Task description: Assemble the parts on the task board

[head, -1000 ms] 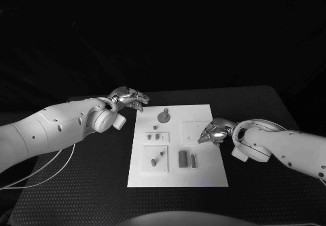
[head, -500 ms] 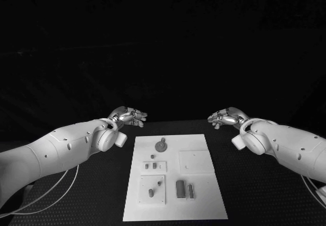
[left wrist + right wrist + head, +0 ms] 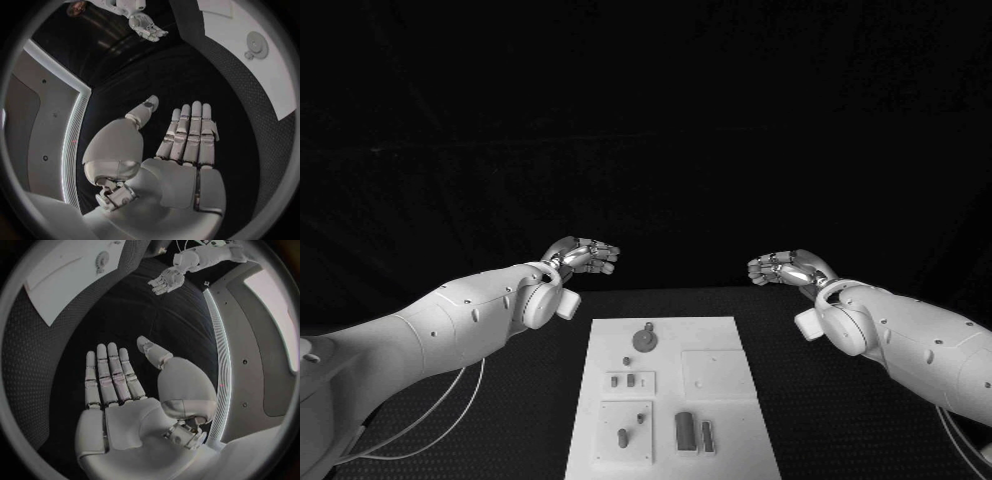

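The robot's left hand [image 3: 583,256], at middle left of the head view, is raised beyond the far edge of the black table [image 3: 516,400], its fingers [image 3: 190,132] laid out straight and side by side in the wrist view, the thumb apart from them, nothing in its grasp. The right hand [image 3: 788,268], at middle right of the frame, mirrors it: palm flat, fingers [image 3: 109,375] extended together, holding nothing. Each hand also appears small in the other's wrist view, the right hand [image 3: 147,27] and the left hand [image 3: 165,282] both hanging over dark ground, well apart from the board. The white task board [image 3: 733,440] lies in the lower centre of the head view, between the two arms and nearer the robot than either hand. On it, a round part with a stem [image 3: 645,338] sits at the upper left of the board, two small pegs [image 3: 623,380] stand just below it, a square plate [image 3: 717,372] lies to the right, and two upright blocks [image 3: 694,433] stand toward the board's lower edge beside a panel with small pieces [image 3: 626,432].
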